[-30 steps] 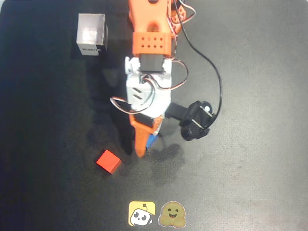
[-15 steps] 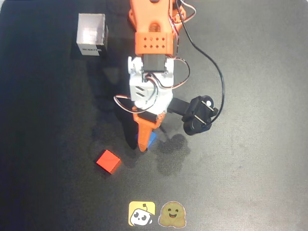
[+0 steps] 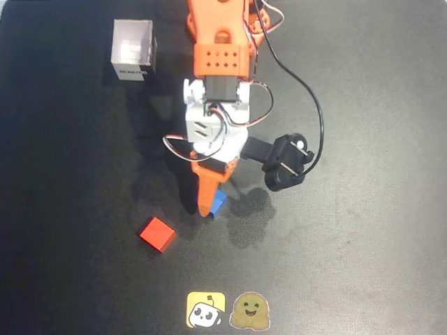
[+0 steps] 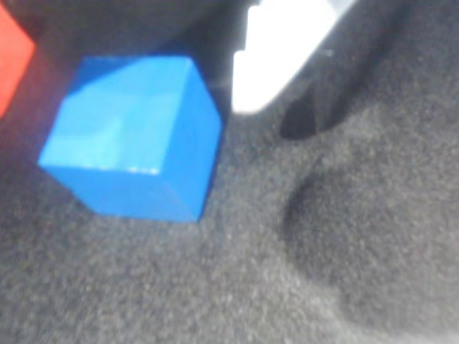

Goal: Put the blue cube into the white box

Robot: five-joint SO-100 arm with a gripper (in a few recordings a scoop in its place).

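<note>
Step in hand: the grasp. In the overhead view the gripper (image 3: 211,204) is right down over the blue cube (image 3: 218,202), orange finger lying along the cube's 9 o'clock side.
Hand state: cannot call it. The wrist view has the white finger (image 4: 276,54) just off the cube's 2 o'clock corner with a thin dark gap between them. The other finger's contact is hidden, so whether the cube is pinched or the jaws are merely close around it, I can't tell.
Blue cube: near the middle of the black table (image 3: 370,265), poking out from under the gripper tip. In the wrist view the blue cube (image 4: 133,136) looks to be resting on the table, though that is a judgement, not a certainty.
Red cube: the red cube (image 3: 157,234) sits at about 8 o'clock from the blue one, near but apart. It clips the top-left edge of the wrist view (image 4: 11,61).
White box: the white box (image 3: 133,50) stands far off at 11 o'clock from the cube, open top up, dark label on its near wall.
Box contents: looks empty, no cube in it.
Next move: likely a firm, square squeeze on the blue cube, a clean lift, then a carry up toward 11 o'clock and a release over the box opening.
Watch for: a corner grip that twists the cube out.
</note>
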